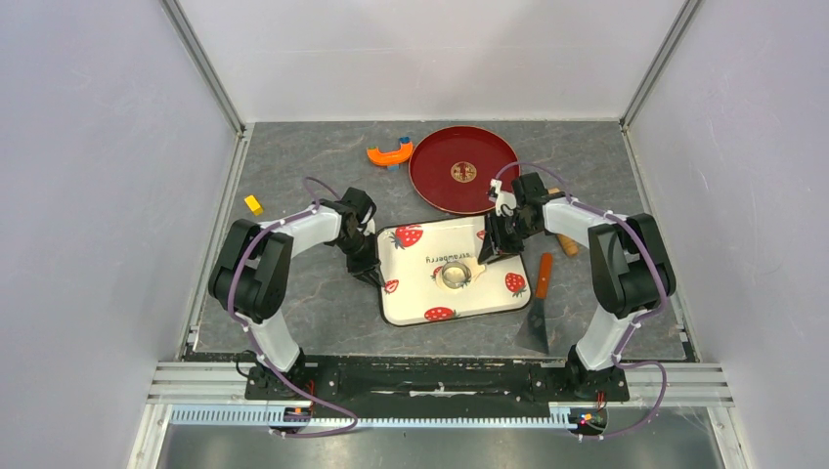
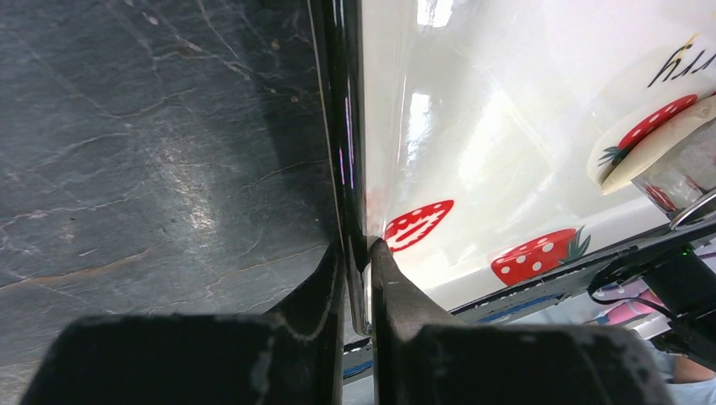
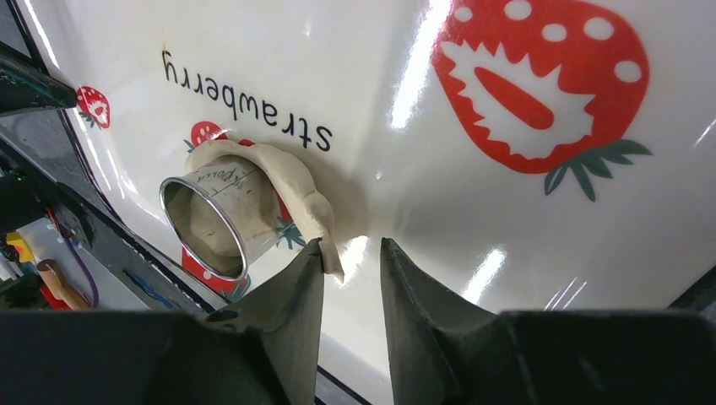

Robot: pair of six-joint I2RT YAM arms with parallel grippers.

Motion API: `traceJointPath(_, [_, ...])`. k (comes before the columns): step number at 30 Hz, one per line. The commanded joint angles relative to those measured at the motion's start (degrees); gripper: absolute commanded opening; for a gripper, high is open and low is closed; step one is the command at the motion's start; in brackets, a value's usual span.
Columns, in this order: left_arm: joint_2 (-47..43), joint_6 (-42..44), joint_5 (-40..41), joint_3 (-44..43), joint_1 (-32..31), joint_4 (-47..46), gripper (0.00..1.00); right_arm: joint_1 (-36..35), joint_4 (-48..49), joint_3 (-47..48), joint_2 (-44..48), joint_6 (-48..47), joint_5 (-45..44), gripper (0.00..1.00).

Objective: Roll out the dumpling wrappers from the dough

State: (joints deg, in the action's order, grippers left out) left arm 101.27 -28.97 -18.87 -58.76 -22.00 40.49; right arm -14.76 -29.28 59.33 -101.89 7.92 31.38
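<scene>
A glossy white strawberry-printed tray [image 1: 411, 293] lies mid-table. Beyond its far edge sits a round dark-red plate [image 1: 462, 168], and beyond its far-left corner an orange curved plastic piece [image 1: 389, 153]. A small yellow block [image 1: 253, 204] lies well off the tray's left side, an orange-handled metal scraper [image 1: 540, 303] just off its right side. Near the tray's centre a flattened pale cream sheet of dough [image 3: 291, 181] lies under a short shiny metal ring cutter [image 3: 211, 224]. The left gripper [image 2: 359, 253] reaches low, pinching the tray's left rim. The right gripper [image 3: 350, 253] tilts down over the tray, fingers slightly apart, holding nothing, one tip just beside the sheet's edge.
</scene>
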Motion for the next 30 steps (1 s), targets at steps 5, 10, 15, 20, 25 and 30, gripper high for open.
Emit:
traceJointPath(5, [2.9,4.8,10.4,0.6,-0.6,1.7,0.02,0.2,5.6,-2.1,-1.6,2.0,4.1,0.33])
traceJointPath(10, [3.1,4.7,10.3,0.6,-1.0,1.7,0.02,0.3,8.8,-3.1,-3.1,4.3,6.8,0.30])
traceJointPath(15, [3.1,4.6,10.3,0.8,-1.4,1.7,0.02,0.3,10.2,-2.5,-4.9,5.4,7.1,0.25])
traceJointPath(20, [3.5,4.5,10.2,0.6,-1.6,1.7,0.02,0.3,11.1,-1.8,-6.8,5.8,7.4,0.18])
traceJointPath(25, [3.5,4.5,10.3,0.4,-1.8,1.7,0.02,0.2,10.8,1.2,-8.2,6.3,7.6,0.11])
traceJointPath(30, [3.7,4.5,10.2,0.4,-2.0,1.7,0.02,0.1,8.5,7.2,-9.9,6.4,7.7,0.09])
